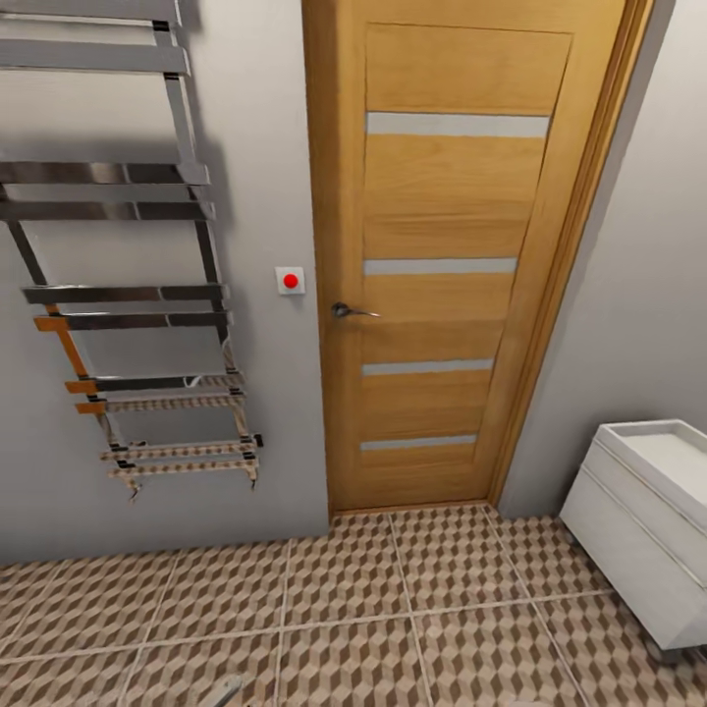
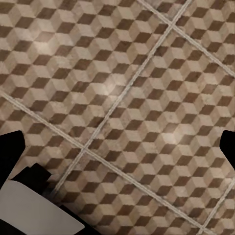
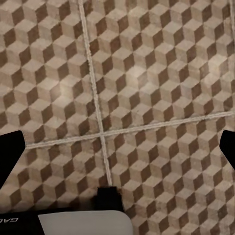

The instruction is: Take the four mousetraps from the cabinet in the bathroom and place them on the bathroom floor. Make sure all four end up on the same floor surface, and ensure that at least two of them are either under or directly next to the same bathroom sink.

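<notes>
Left gripper spread, nothing held | right gripper spread, nothing held | both over bathroom floor | one wooden door, one white drawer unit right of door

Black pincer fingertips – white housing

Left gripper: the two dark fingertips are seen at opposite edges of the left wrist view, set wide apart with nothing held between them; the gripper is pointed downward. Part of the robot's pale body is seen below it. Right gripper: the dark fingertips are likewise spread wide, nothing is clasped, and the gripper is directed downward.
</notes>
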